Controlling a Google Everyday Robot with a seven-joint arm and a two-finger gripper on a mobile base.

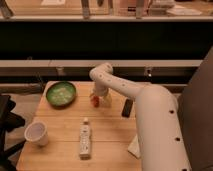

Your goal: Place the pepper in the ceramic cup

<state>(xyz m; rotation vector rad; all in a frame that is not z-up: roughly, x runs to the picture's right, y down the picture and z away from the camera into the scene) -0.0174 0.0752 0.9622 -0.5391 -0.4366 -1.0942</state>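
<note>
Camera view: the claw [99, 98] is down at the back of the desk [60, 125], released, right beside the red pepper [94, 102]. The white cup [37, 134] stands well apart at the front left, with the bowl [61, 93] behind it.
</note>
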